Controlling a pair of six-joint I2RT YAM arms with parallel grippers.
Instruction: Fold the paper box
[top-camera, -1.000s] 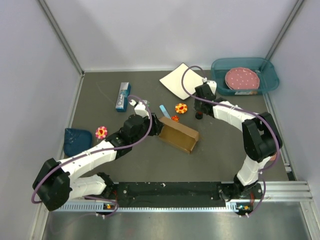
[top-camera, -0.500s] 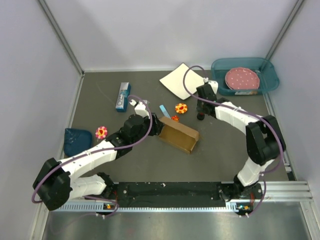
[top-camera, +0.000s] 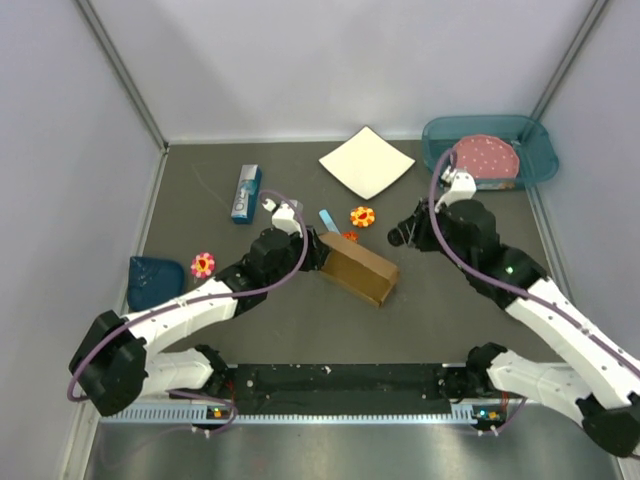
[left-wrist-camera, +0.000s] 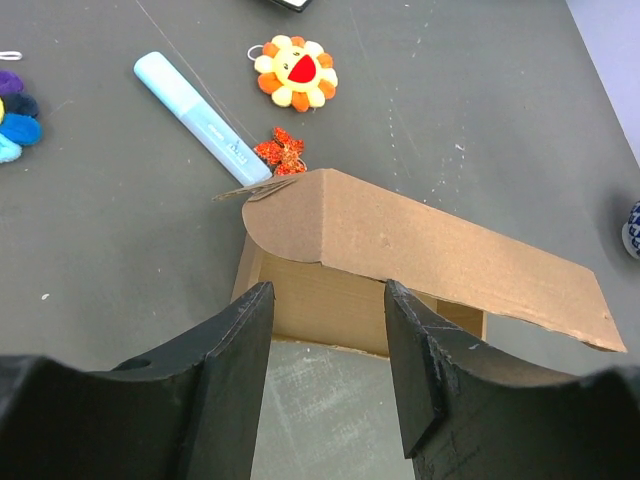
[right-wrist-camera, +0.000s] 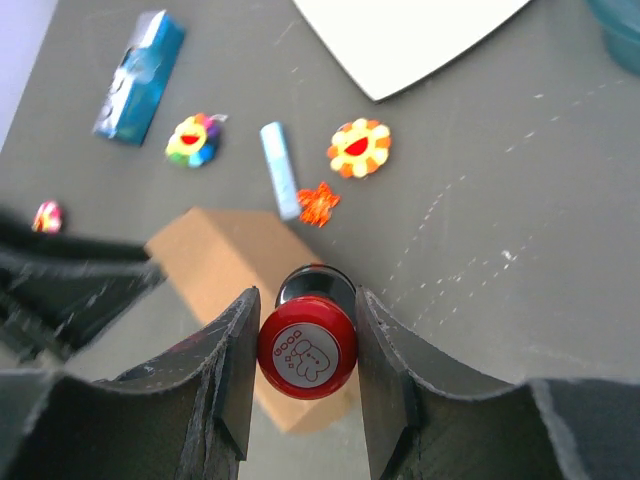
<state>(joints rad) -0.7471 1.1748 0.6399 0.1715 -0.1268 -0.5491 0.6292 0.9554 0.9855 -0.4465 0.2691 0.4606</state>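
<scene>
Brown paper box (top-camera: 357, 268) near the middle of the table (top-camera: 460, 300), lying slantwise in the top view. Long lid flap tilted up over the open body, with a rounded tab at the corner nearest the pale blue pen (left-wrist-camera: 200, 118).

Left end effector (left-wrist-camera: 325, 295) at the box's left short end, fingers apart and clamped on nothing, that end just ahead of the gap.

Right end effector (right-wrist-camera: 306, 300) to the right of the box and apart from it, closed around a small red-topped stamp (right-wrist-camera: 307, 350).

Orange flower toy (left-wrist-camera: 295, 72) and smaller red flower (left-wrist-camera: 281, 150) beside the pen. White sheet (top-camera: 366, 161) farther back. Blue carton (top-camera: 246, 192) to the left. Teal tray (top-camera: 435, 135) at the far right, holding a pink dotted plate (top-camera: 485, 157).
</scene>
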